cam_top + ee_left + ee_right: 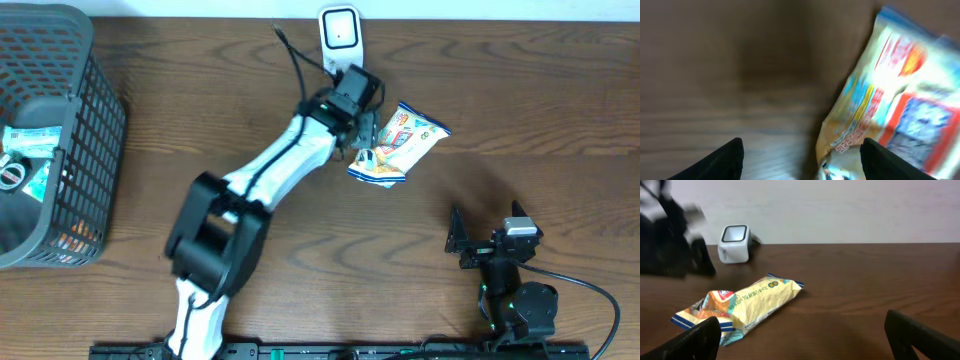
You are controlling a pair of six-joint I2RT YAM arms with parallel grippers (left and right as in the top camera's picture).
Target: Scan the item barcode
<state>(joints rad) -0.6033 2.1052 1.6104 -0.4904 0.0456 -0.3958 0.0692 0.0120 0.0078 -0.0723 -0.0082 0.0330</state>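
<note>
My left end effector (801,152), fingers spread, near the worktop's far edge. The snack packet (402,143) lies just to its right, long axis slanting toward the far-right corner. My right end effector (802,332), also spread, is farther off.

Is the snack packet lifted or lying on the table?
Lying: the snack packet rests flat on the table; left gripper open, not clamping it.

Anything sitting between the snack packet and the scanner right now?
No loose object shows. In the right wrist view the table between the snack packet and the scanner is bare. From overhead, only the left gripper, open, hangs over that gap beside the packet.
</note>
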